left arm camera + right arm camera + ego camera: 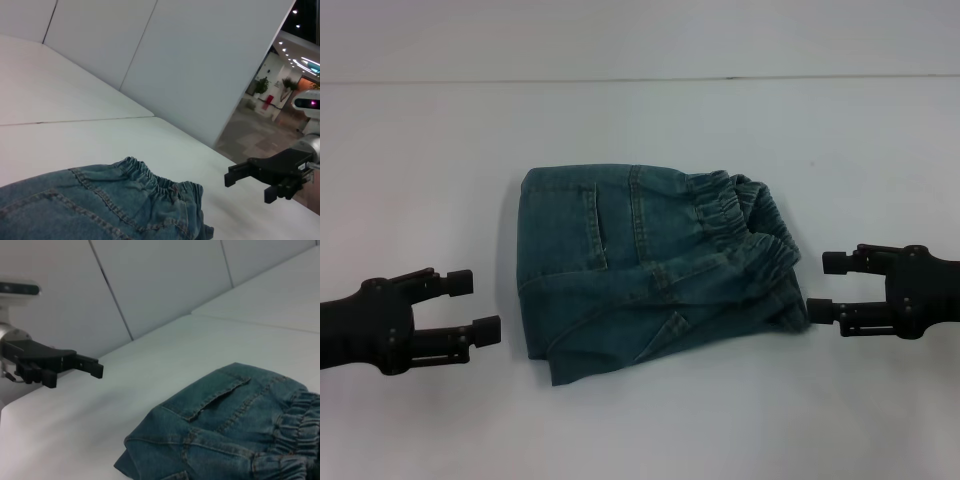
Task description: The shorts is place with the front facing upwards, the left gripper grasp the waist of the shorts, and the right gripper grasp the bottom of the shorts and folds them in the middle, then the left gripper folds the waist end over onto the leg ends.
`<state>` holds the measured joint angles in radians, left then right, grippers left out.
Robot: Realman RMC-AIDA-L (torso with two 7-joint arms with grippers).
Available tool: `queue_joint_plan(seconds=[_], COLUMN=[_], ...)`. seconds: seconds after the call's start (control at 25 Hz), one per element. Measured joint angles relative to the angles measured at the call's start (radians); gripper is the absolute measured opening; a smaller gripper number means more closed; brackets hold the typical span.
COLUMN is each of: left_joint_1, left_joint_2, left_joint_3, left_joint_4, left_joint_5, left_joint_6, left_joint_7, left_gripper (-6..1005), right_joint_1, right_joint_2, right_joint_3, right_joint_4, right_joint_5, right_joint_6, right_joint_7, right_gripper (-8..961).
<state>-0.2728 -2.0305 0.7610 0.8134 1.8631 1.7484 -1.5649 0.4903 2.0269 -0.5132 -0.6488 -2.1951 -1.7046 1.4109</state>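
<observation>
Shorts lie folded on tabletop — left hand and right hand flank them, both open, empty — likely clearing after folding.

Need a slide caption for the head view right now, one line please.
Folded denim shorts on the white table, left end effector and right end effector open on either side, clear of the fabric.

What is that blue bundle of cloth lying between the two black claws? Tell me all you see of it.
It is a pair of blue-green washed denim shorts, folded into a compact, rumpled packet lying flat on the white table. The gathered elastic waistband bunches at the end near the right tool. Stitched seams and a pocket opening show on top. Neither tool touches it; the left tool sits apart.
</observation>
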Motion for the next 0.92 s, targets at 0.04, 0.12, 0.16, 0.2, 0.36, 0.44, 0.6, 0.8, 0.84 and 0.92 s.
queue_joint_plan(seconds=[0.04,0.12,0.16,0.2,0.36,0.44,0.6,0.8,0.84,0.92], left_joint_1=[-0.001,-0.002,-0.003,-0.005,-0.013,-0.013,-0.015,-0.022,-0.023,-0.025], left_joint_2=[0.000,0.001,0.001,0.001,0.003,0.003,0.003,0.003,0.003,0.003], left_joint_3=[0.000,0.000,0.000,0.000,0.000,0.000,0.000,0.004,0.005,0.006], left_joint_4=[0.001,0.004,0.006,0.006,0.005,0.005,0.006,0.004,0.003,0.001], left_joint_5=[0.000,0.000,0.000,0.000,0.000,0.000,0.000,-0.001,-0.001,-0.001], left_joint_6=[0.003,0.008,0.011,0.013,0.026,0.027,0.034,0.035,0.035,0.036], left_joint_7=[0.000,-0.001,-0.002,-0.003,-0.005,-0.006,-0.008,-0.008,-0.009,-0.009], left_gripper=[937,937,937,937,937,937,937,937,937,937], right_joint_1=[0.000,-0.002,-0.002,-0.003,-0.003,-0.004,-0.004,-0.004,-0.004,-0.004], right_joint_2=[0.002,0.005,0.007,0.008,0.011,0.012,0.012,0.012,0.012,0.012], right_joint_3=[-0.005,-0.007,-0.008,-0.009,-0.012,-0.013,-0.013,-0.014,-0.014,-0.014], right_joint_4=[0.000,0.000,0.000,0.000,0.001,0.001,0.001,0.001,0.001,0.001], right_joint_5=[0.000,0.000,0.000,0.000,0.000,0.000,0.000,0.000,0.000,0.000], right_joint_6=[0.007,0.014,0.016,0.019,0.021,0.021,0.022,0.028,0.028,0.028], right_joint_7=[0.002,0.002,0.001,0.000,-0.002,-0.003,-0.003,-0.003,-0.003,-0.003], right_gripper=[879,879,879,879,878,878,878,878,878,878])
